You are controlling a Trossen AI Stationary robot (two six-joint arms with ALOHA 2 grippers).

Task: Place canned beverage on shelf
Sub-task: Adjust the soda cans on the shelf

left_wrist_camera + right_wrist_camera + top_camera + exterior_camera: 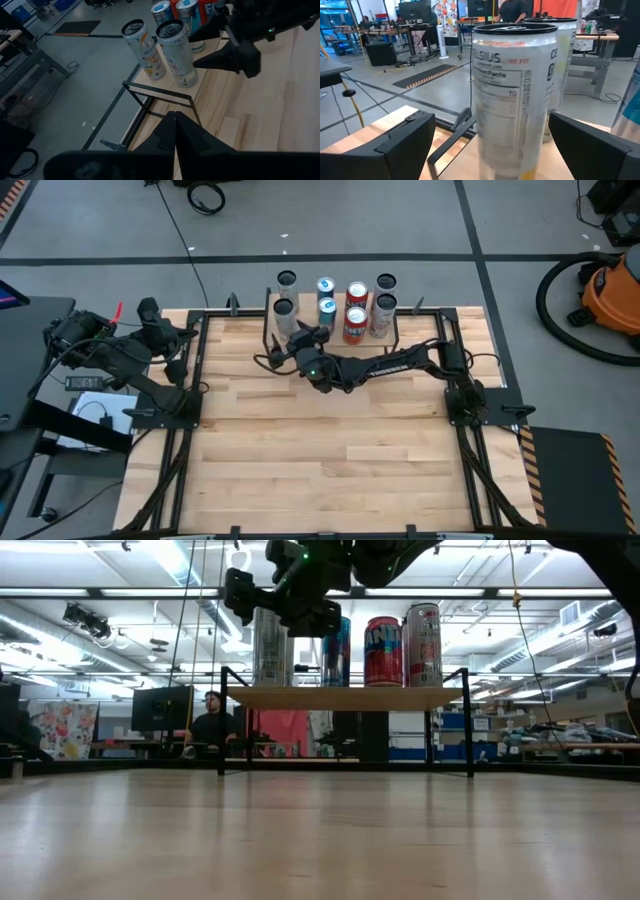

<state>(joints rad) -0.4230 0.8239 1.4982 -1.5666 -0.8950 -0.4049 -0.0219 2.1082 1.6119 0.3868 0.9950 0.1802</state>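
Right gripper (296, 340): fingers spread wide either side of silver can (512, 95), not pinching it. Can upright on shelf (345, 697); approach apparently still under way, grasp to come.

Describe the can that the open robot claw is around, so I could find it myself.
Look at the small raised wooden shelf at the table's far edge, where eight cans stand in two rows. At the row's left end, nearer the table's middle, stands a white Celsius can. Unlike its twin behind it, the right arm's open tool sits with a finger on either side of it.
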